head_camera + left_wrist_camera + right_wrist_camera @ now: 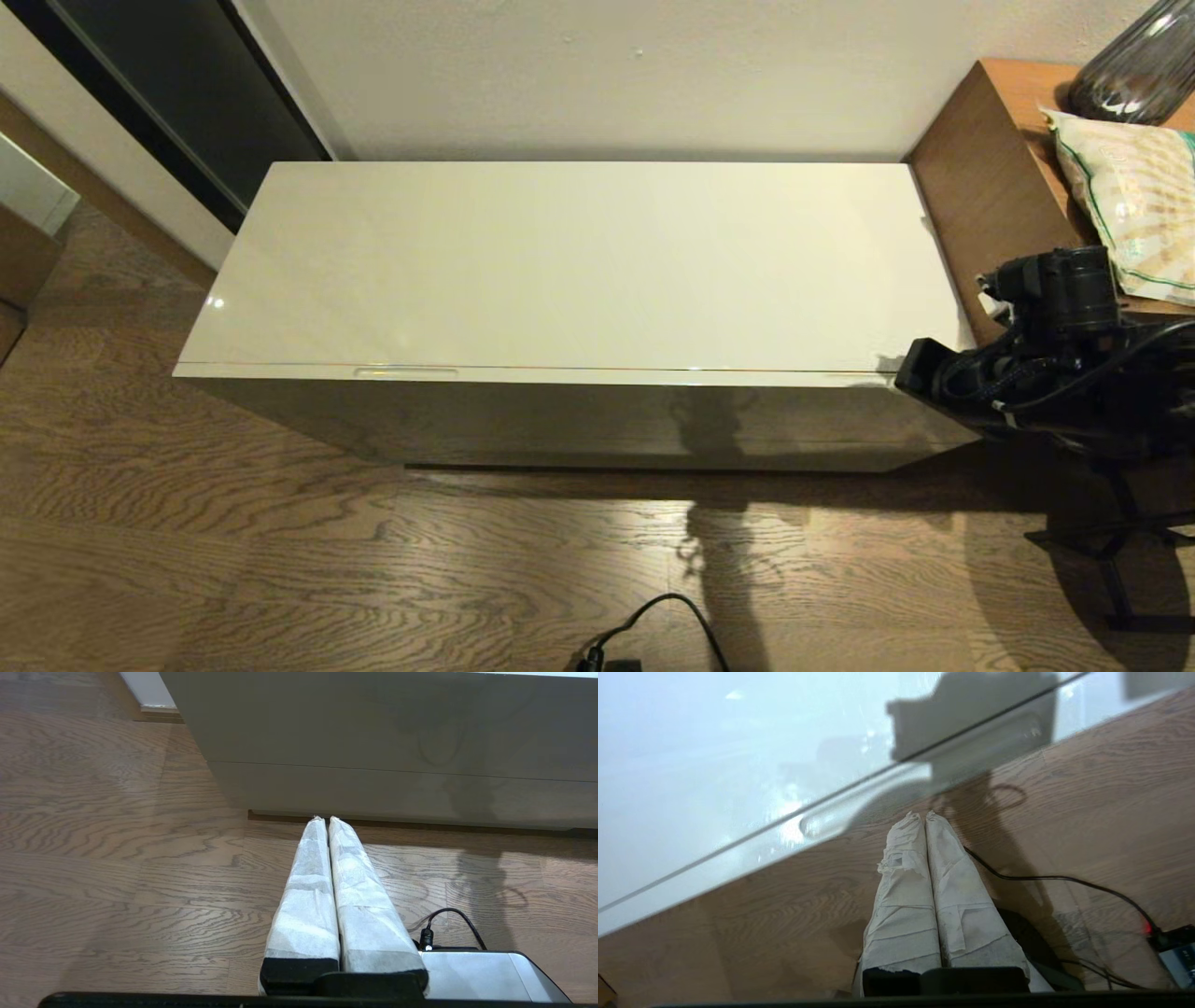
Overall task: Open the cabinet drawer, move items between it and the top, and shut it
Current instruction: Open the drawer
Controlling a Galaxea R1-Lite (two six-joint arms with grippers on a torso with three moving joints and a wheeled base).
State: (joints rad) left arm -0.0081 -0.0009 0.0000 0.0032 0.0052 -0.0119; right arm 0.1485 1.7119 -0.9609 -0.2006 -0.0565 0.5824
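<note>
The top (560, 261) is a long glossy cream-white cabinet surface with nothing on it. Below it the cabinet drawer (560, 415) is closed, one recessed slot (406, 372) showing along its front edge. No slipper pairs are in view. My right arm (1046, 359) hangs at the cabinet's front right corner. Its gripper (923, 814) is shut and empty, over the floor just off the drawer's slotted edge (831, 816). My left gripper (325, 819) is also shut and empty, held low and pointing at the foot of the cabinet front (397, 723); it is outside the head view.
A brown wooden side table (980, 177) stands against the cabinet's right end, carrying a printed bag (1139, 205) and a dark glass vase (1134, 65). A black cable (677, 616) lies on the wood floor in front. The robot's silver base (476, 975) is beside the left gripper.
</note>
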